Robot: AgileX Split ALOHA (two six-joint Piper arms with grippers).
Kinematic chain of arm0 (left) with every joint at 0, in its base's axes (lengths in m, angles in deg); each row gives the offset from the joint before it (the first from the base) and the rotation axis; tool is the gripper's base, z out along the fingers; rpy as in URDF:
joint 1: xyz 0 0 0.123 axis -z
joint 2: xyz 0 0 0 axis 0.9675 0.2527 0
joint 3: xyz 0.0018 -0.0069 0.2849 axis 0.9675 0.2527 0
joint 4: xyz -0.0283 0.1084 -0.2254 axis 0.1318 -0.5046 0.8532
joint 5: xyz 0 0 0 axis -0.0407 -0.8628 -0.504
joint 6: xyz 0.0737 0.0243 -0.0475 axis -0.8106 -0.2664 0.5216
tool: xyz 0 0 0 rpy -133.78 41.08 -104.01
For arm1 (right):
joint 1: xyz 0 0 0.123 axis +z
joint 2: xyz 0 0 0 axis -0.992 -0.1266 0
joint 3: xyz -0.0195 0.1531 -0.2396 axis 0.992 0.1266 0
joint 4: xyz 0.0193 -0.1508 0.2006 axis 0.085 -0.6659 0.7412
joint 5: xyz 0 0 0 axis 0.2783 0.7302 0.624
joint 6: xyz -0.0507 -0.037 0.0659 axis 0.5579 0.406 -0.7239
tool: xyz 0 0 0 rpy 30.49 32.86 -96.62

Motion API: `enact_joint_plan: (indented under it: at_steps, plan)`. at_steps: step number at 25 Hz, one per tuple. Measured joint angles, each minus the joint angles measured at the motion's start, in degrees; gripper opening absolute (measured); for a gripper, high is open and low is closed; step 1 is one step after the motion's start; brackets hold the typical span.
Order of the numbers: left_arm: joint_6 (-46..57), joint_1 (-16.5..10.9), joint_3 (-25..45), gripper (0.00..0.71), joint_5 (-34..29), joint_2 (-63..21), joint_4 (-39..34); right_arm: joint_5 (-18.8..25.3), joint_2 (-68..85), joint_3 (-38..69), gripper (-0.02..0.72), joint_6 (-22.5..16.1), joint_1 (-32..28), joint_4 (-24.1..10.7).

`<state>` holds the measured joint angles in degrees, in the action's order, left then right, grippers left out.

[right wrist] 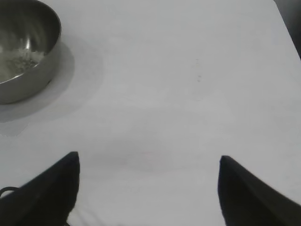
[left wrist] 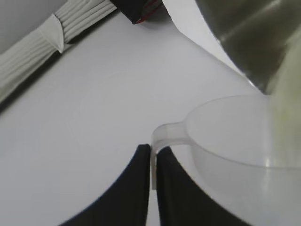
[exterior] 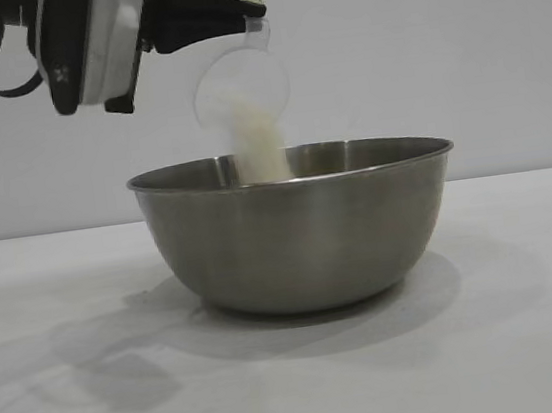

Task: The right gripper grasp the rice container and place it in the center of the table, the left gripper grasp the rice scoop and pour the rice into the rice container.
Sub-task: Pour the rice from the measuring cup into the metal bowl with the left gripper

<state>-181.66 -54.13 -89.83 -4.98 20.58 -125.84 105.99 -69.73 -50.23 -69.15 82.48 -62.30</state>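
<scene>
The rice container (exterior: 299, 229), a large steel bowl, stands on the white table (exterior: 534, 336) in the middle of the exterior view. My left gripper (exterior: 250, 10) is above its rear left rim, shut on the handle of the rice scoop (exterior: 239, 85), which is tipped over. Rice (exterior: 260, 143) streams from the scoop into the bowl. In the left wrist view my left gripper (left wrist: 153, 149) pinches the handle of the scoop (left wrist: 225, 136) beside the bowl (left wrist: 249, 37). My right gripper (right wrist: 148, 160) is open and empty over bare table, away from the bowl (right wrist: 26, 52), which holds rice (right wrist: 21, 59).
A ribbed white sleeve (left wrist: 42, 52) and a dark block (left wrist: 138, 9) lie beyond the table in the left wrist view. The table's edge shows in the right wrist view.
</scene>
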Motion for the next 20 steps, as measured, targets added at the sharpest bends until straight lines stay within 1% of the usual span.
enact_joint_plan:
  at_steps: [5, 11, 16, 20]
  plan:
    - [-8.3, 0.0, 0.0, 0.000, 0.2, 0.0, 0.0, 0.0, 0.0, 0.0, 0.557, 0.0, 0.0, 0.0]
    - [-12.5, 0.0, 0.0, 0.000, 2.2, 0.0, 0.0, 0.0, 0.0, 0.0, 0.557, 0.0, 0.0, 0.0]
    - [-14.7, 0.0, 0.0, 0.000, 2.8, 0.0, 0.0, 0.0, 0.0, 0.0, 0.557, 0.0, 0.0, 0.0]
    - [-12.8, 0.0, 0.0, 0.000, 3.1, 0.0, 0.6, 0.0, 0.0, 0.0, 0.557, 0.0, 0.0, 0.0]
